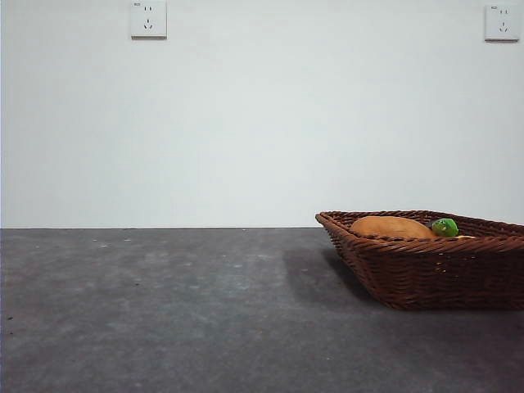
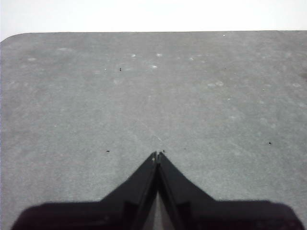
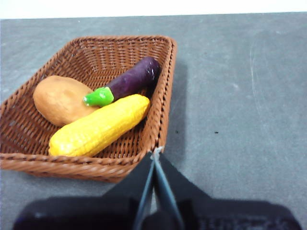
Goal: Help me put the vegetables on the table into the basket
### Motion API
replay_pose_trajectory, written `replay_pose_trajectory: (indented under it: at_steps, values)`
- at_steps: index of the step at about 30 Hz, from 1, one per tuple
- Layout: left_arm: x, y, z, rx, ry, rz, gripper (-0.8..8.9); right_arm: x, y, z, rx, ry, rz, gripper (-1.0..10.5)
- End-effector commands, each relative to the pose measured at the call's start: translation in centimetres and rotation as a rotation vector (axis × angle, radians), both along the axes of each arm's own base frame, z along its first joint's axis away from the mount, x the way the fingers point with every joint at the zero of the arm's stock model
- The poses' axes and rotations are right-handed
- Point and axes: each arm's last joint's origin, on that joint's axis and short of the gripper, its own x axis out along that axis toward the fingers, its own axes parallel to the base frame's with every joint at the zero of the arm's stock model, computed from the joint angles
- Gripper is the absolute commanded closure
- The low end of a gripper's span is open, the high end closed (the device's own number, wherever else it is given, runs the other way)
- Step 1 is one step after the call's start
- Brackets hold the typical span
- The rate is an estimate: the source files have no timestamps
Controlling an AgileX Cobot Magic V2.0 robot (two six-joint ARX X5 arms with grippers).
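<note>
Wicker basket [image 3: 91, 96] holds all three: potato [image 3: 60, 99] at 9 o'clock, eggplant [image 3: 127, 81] at 2, corn [image 3: 100, 126] at 6. We judge task complete; both claws, left claw [image 2: 158, 154] and right claw [image 3: 156, 152], pressed together, empty, clear above desk [image 1: 164, 311].

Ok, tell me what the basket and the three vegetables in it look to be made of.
The basket looks like woven wicker, brown and slightly glossy, with a braided rim. The potato, the purple eggplant and the yellow corn-like piece look like moulded plastic or foam toys: flat uniform colours and a soft sheen. The corn shows a fine bumpy texture. Which of the two materials cannot be told.
</note>
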Motion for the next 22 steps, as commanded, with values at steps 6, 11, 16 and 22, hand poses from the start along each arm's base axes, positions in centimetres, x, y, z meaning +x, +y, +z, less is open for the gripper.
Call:
replay_pose_trajectory:
  at_steps: [6,11,16,22]
  values:
    - [0.05,0.03,-0.29,-0.009,0.004,0.005,8.16,0.05,0.0,-0.23,0.01,0.0,-0.004,9.5]
    - [0.05,0.03,-0.29,-0.009,0.004,0.005,8.16,0.03,-0.01,-0.24,0.01,0.006,-0.004,9.5]
    - [0.05,0.03,-0.29,-0.009,0.003,0.005,8.16,0.03,-0.01,-0.24,0.01,0.006,-0.004,9.5]
    - [0.05,0.03,-0.29,-0.009,0.004,0.006,8.16,0.03,-0.01,-0.24,0.01,0.006,-0.004,9.5]
